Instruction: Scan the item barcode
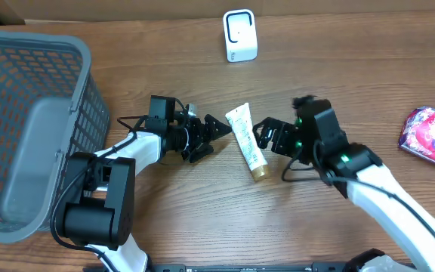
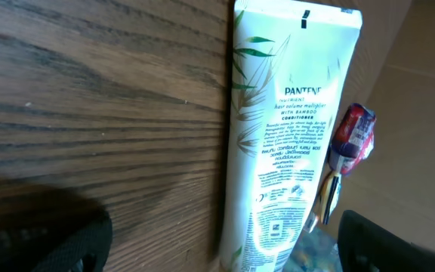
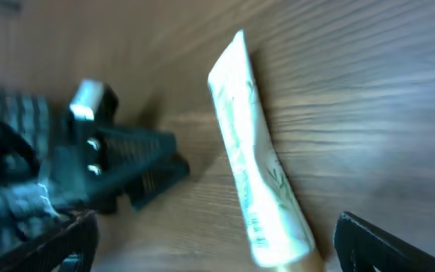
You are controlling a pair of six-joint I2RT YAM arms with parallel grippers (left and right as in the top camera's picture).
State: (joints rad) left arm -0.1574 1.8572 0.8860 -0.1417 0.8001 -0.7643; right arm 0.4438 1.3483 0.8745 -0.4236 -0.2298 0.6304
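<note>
Overhead: the tube [image 1: 246,141] is laid flat on the worktop [image 1: 202,219], flanked by both claws. The left claw [image 1: 219,140] is spread wide and the right claw [image 1: 261,136] is released; nothing is grasped.

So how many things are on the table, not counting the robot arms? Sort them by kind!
Grey mesh basket: 1
White barcode scanner: 1
Pantene conditioner tube: 1
Purple packet: 1
Total: 4
</note>
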